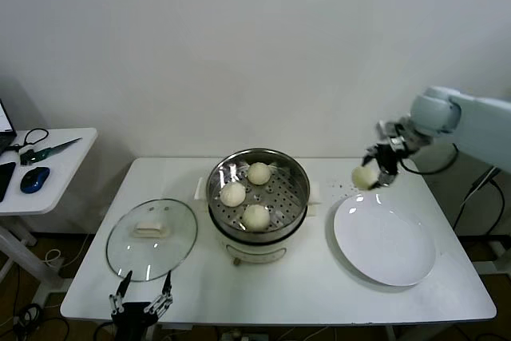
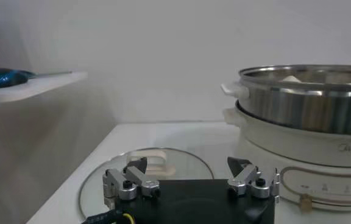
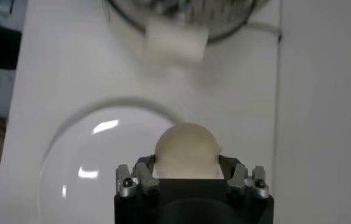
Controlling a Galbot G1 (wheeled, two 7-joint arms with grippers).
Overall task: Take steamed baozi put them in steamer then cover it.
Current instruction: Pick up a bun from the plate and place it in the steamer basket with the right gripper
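Left wrist view: a faint grey brand mark in script on the white base of the steamer (image 2: 322,149), near its right side, too faint to spell out. Beneath it, a row of small control-panel markings, also unreadable. No other text, numbers or signs can be read in any view.

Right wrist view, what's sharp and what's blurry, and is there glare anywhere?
Right wrist view: the baozi in the right end effector is sharp, the steamer beyond is smeared, and bright glints sit on the plate. Head view: the lid shows only faint reflections.
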